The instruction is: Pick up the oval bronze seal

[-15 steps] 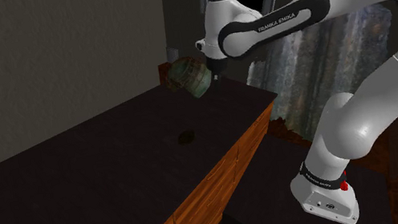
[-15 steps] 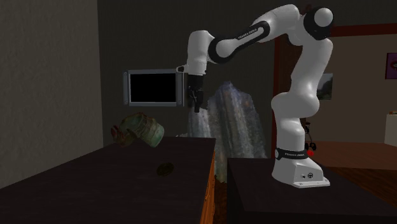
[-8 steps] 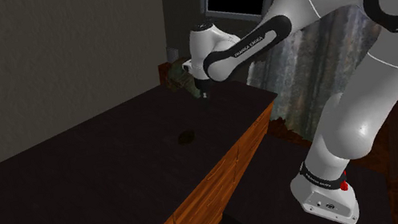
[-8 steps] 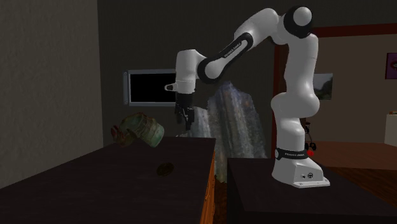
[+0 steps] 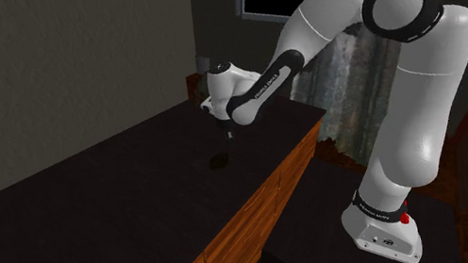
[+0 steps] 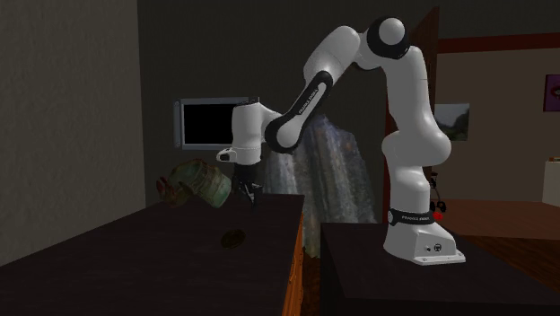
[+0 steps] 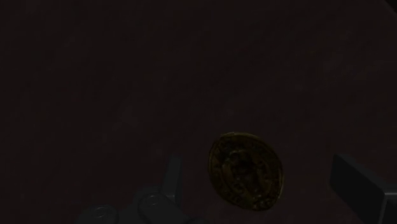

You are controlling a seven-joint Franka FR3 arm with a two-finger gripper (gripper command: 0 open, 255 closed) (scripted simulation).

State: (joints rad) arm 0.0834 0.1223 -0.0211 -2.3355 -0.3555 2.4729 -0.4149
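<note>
Hand (image 6: 247, 197) hangs just above the bench (image 5: 92, 214), pointing down, w/ its two fingers (image 7: 170, 181) set wide apart & nothing gripped. Seal (image 7: 245, 170) lies flat on the dark bench top: an oval, bronze-coloured disc w/ a raised pattern. In the wrist view it sits between the fingers, closer to one of them, touching neither.

Shoulder view: seal (image 5: 219, 160) is a small dark spot towards the bench's far end, just below & a bit to that view's left of the fingertips, w/ a gap visible btwn hand & seal. Second exterior view: seal (image 6: 233, 238) lies near the bench's right edge, hand above it & slightly right.

Bench top is v. dark; its front is orange-brown wood w/ drawer lines. A greenish jug (image 6: 199, 184) looks tipped on its side at the bench's far end, on the second exterior view's left of the hand, well apart from the seal. Black-screened TV (image 6: 211, 124) on the wall behind. White arm (image 6: 345, 45) arches over from its base on the stand (image 6: 404, 278), beside the bench on that view's right
</note>
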